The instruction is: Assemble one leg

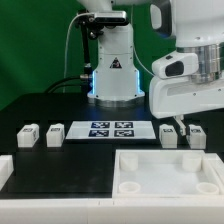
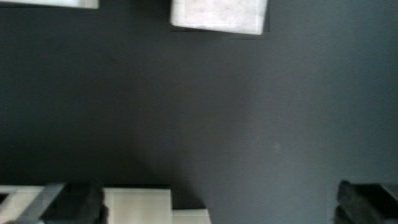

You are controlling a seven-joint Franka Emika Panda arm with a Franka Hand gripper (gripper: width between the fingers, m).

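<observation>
In the exterior view the arm's white wrist hangs over the exterior view's right side of the dark worktop [image 1: 70, 160]. The pincer [image 1: 179, 124] hovers low over bare worktop near a pair of small white blocks, the leg [image 1: 170, 135] and a second leg [image 1: 196, 135]. Both stand on the worktop, a little apart from each other. From here the dark fingers are too small to show how far they are parted, and they appear to touch nothing. A third leg [image 1: 54, 133] and a fourth leg [image 1: 27, 134] stand toward the exterior view's left. The marker board [image 1: 111, 129] lies flat between the two pairs. Nearer the camera lies the large white tray [image 1: 165, 153] with raised rims, and another white part [image 1: 5, 170] shows at the exterior view's left edge. In the blurred wrist view the pincer [image 2: 222, 192] is spread wide and holds nothing, with bare worktop between its dark fingers [image 2: 80, 200]. A white piece [image 2: 139, 205] sits just beside one finger; it is perhaps one of the legs, but the blur forbids certainty. A pale block [image 2: 222, 15] lies farther off.
</observation>
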